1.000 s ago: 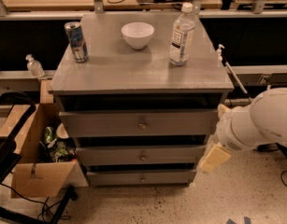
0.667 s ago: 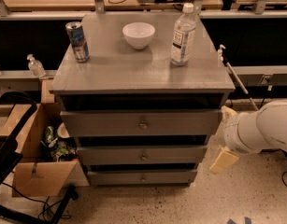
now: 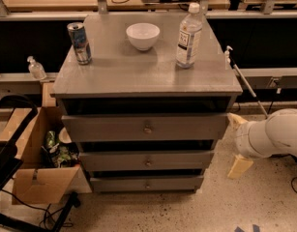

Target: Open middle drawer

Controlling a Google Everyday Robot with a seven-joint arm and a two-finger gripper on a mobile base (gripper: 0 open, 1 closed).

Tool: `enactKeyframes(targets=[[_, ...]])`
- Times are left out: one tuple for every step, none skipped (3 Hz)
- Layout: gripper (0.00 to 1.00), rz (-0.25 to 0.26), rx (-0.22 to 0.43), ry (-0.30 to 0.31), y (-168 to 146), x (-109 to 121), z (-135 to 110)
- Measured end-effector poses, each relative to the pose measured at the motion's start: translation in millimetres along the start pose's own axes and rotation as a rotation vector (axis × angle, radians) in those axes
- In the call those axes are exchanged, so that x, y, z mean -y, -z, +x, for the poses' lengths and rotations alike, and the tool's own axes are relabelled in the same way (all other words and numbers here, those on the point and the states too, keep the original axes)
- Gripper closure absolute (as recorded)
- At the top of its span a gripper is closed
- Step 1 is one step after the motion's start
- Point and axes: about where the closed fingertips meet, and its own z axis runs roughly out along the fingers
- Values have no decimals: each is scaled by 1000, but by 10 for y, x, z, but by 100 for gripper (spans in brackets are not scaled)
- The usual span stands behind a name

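The grey cabinet (image 3: 138, 74) has three stacked drawers. The middle drawer (image 3: 114, 161) is a flat grey front with a small round knob (image 3: 148, 163) at its centre, and it looks pushed in. The taller drawer (image 3: 104, 128) is above it and the narrowest drawer (image 3: 119, 183) is below it. My gripper (image 3: 236, 143) is at the right of the cabinet, level with the middle drawer and just off its right side. Its two cream fingers (image 3: 240, 166) stand apart and hold nothing. It touches no drawer.
On the cabinet top stand a drink can (image 3: 79, 43), a white bowl (image 3: 142, 36) and a water bottle (image 3: 188, 35). An open cardboard box (image 3: 37, 173) with trash sits on the floor at the left. A black frame (image 3: 7, 163) is at the lower left.
My arm has drawn back to the right, away from the cabinet's right side. The drawers and the things on top have not moved.
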Motion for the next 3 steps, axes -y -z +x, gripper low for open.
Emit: enactKeyframes(targets=[[0,-4,2,8,-26,-13,4],[0,-1,-7,24,-118,-111,-53],[0,-38,1,44,-577,-431,-166]])
